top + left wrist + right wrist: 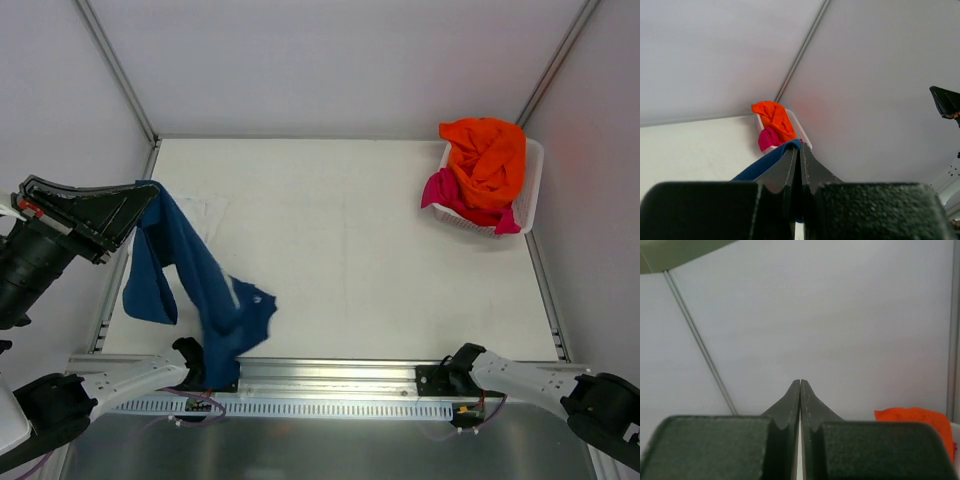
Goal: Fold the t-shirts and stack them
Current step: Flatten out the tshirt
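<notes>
Navy t-shirt [192, 268] in left tool [141, 188] (tail at near table [350, 280] edge)

The table [350, 250] bears a basket [470, 224] far right, a white t-shirt [205, 212] left and part of a navy t-shirt [235, 320].

The navy blue t-shirt [195, 275] is a plain deep blue with no pattern; the white t-shirt [205, 212], at the far left, barely differs from the off-white counter [350, 250] under it; at the far right, the orange t-shirt [487, 155] is a vivid solid orange, and the magenta-pink t-shirt [445, 192] a plain hot pink; the basket [530, 195] is white and slatted; the left fingers [785, 172] and the right fingers [785, 407] are matt black; the walls [330, 60] are pale grey, faintly tinged red beside the basket; the near rail [330, 375] is silvery.
</notes>
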